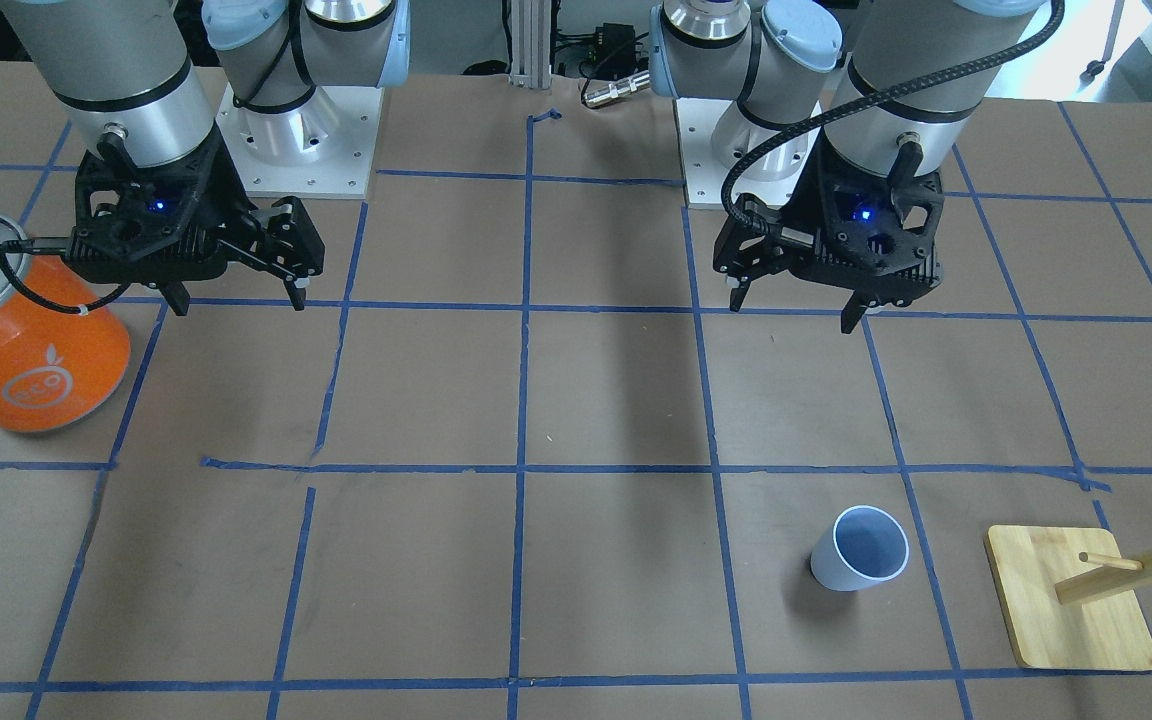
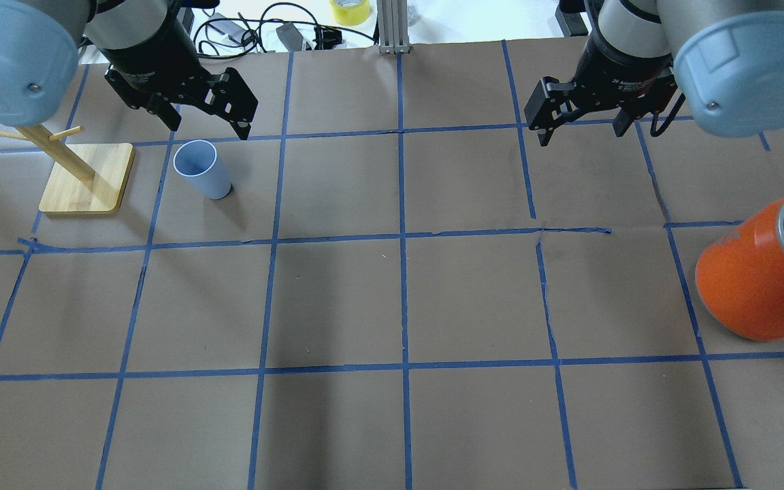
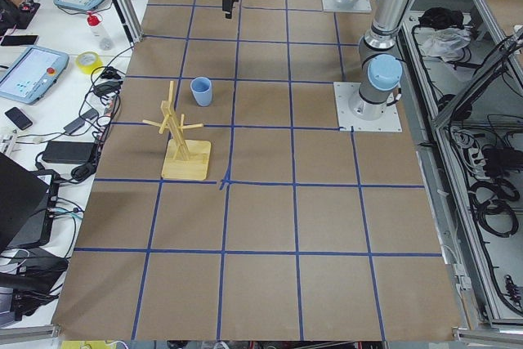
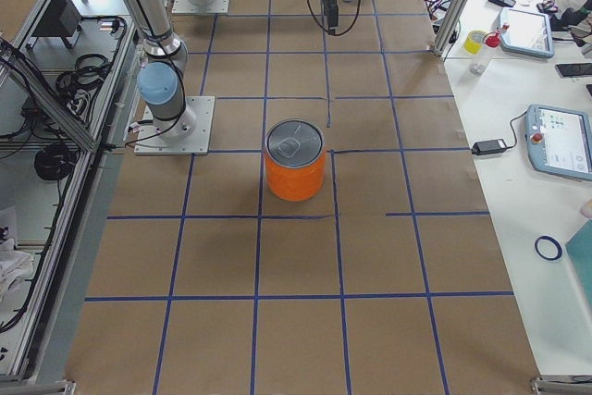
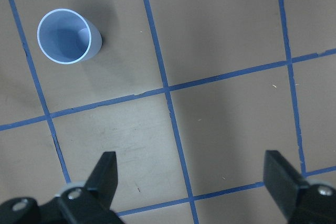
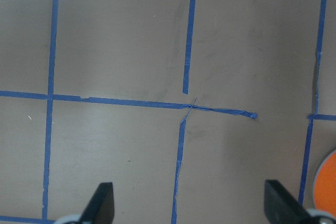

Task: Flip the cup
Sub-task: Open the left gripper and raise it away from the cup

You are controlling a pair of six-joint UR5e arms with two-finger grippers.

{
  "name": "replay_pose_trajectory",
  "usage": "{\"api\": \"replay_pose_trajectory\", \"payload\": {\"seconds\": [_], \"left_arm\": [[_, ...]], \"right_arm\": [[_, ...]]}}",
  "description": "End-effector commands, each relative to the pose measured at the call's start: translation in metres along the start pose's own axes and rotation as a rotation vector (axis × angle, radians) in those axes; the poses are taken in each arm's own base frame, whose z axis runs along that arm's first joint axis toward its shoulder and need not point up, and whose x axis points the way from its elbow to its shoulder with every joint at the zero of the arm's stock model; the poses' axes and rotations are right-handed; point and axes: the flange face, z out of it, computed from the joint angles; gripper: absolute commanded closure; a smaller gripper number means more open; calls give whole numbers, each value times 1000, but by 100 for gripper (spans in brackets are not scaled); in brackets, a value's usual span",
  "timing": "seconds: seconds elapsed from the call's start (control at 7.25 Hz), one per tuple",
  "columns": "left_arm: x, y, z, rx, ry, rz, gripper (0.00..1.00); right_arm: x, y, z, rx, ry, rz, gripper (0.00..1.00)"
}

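Note:
The small pale lavender-blue cup (image 1: pixel 861 548) stands upright, mouth up, on the brown table, apart from both grippers. It also shows in the overhead view (image 2: pixel 201 170), the exterior left view (image 3: pixel 201 91) and the left wrist view (image 5: pixel 68 36). My left gripper (image 1: pixel 793 310) (image 2: pixel 209 129) hangs open and empty above the table, a little short of the cup on the robot's side. In the left wrist view the left gripper (image 5: pixel 191 182) has its jaws wide apart. My right gripper (image 1: pixel 238 300) (image 2: pixel 580 135) (image 6: pixel 189 203) is open and empty, far from the cup.
A big orange can with a silver top (image 1: pixel 31 340) (image 2: pixel 753 279) (image 4: pixel 296 168) stands on the right arm's side. A wooden peg rack on a square base (image 1: pixel 1066 610) (image 2: pixel 86 178) stands just beside the cup, towards the table's end. Blue tape lines grid the table.

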Motion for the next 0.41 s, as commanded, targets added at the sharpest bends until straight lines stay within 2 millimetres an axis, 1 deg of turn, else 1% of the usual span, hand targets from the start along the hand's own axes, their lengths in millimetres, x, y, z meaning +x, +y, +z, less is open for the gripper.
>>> {"api": "replay_pose_trajectory", "payload": {"seconds": [0.0,0.28], "left_arm": [[0,0,0,-1,0,0,0],[1,1,1,-2,1,0,0]], "right_arm": [[0,0,0,0,-2,0,0],[1,0,0,0,-1,1,0]]}}
